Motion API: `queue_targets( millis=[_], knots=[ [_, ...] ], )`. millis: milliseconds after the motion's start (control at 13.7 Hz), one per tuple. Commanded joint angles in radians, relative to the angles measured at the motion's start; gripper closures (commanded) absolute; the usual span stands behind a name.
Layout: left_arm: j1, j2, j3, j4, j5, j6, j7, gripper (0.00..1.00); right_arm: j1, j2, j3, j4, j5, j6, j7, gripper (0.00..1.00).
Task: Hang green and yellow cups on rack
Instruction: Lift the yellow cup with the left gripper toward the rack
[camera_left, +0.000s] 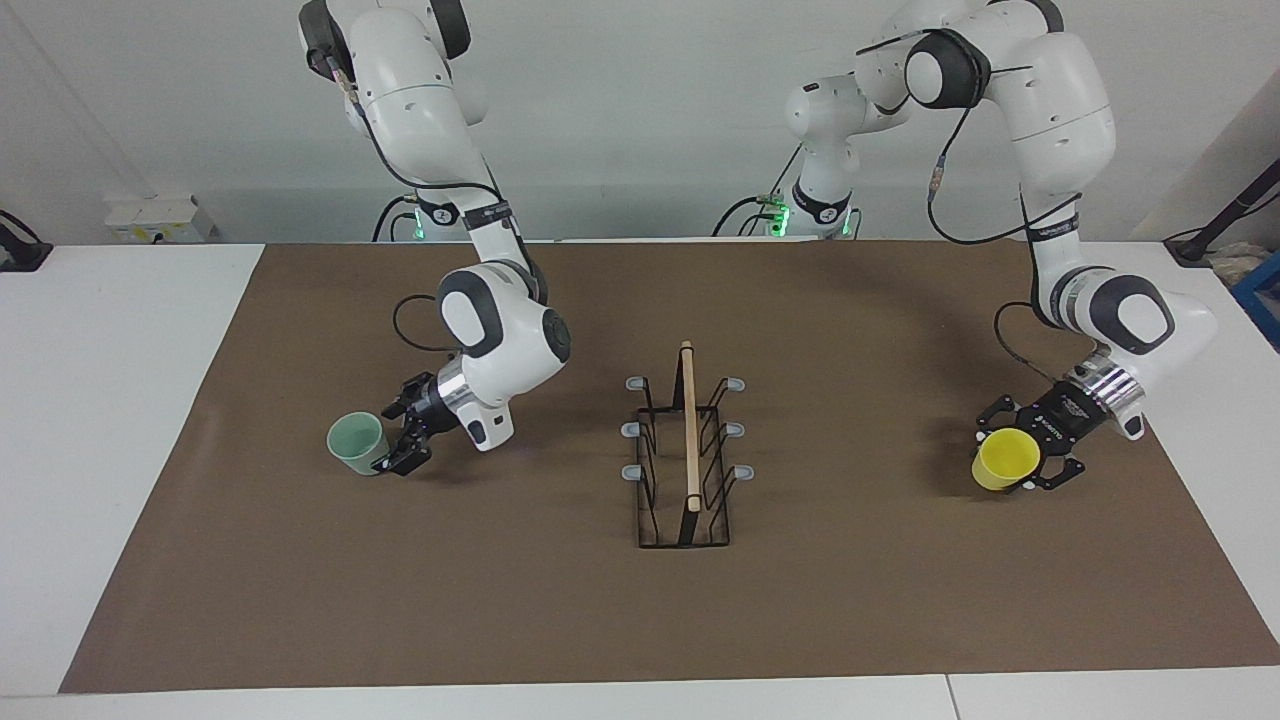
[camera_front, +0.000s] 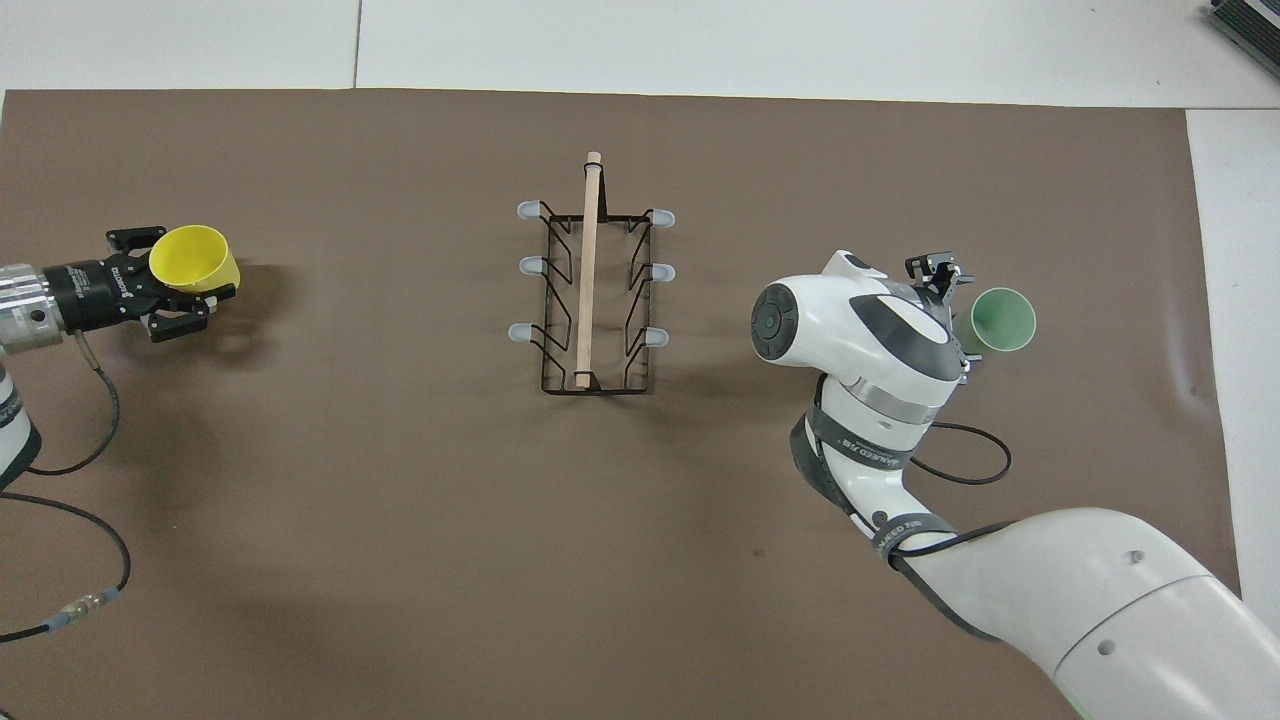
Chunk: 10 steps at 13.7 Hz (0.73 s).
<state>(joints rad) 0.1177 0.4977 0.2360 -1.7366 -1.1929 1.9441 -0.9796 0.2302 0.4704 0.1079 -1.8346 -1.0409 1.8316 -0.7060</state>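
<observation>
Now yellow cup sits inside left claw.

**Both cups at the grippers, rack bare**

From above I see the rack mid-mat, its rod running away from the robots, nothing on its prongs. Toward the left arm's end, my left gripper is closed on the yellow cup, mouth tipped up toward the camera. Toward the right arm's end, the right gripper sits just beside the green cup, largely hidden under its own wrist.
</observation>
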Motion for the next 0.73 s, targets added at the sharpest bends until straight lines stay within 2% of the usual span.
queue_targets(
  millis=[0,73,220,366,659],
  knots=[
    [-0.045,-0.117,0.014,-0.035,0.087,0.004,0.013,1.0,-0.005,0.002,0.001,-0.014,-0.034,0.031,0.028,0.0],
    [-0.053,-0.148,0.014,-0.04,0.11,0.004,0.013,1.0,-0.009,0.002,0.001,-0.028,-0.034,0.043,0.034,0.0],
    [-0.107,-0.218,0.014,-0.049,0.231,0.007,0.01,1.0,-0.017,0.001,0.001,-0.045,-0.036,0.058,0.057,0.0],
    [-0.177,-0.29,0.014,-0.078,0.318,0.054,0.001,1.0,-0.025,0.001,0.001,-0.057,-0.037,0.073,0.059,0.0],
    [-0.304,-0.393,0.014,-0.135,0.53,0.11,-0.008,1.0,-0.044,-0.01,0.001,-0.103,-0.123,0.097,0.059,0.0]
  ],
)
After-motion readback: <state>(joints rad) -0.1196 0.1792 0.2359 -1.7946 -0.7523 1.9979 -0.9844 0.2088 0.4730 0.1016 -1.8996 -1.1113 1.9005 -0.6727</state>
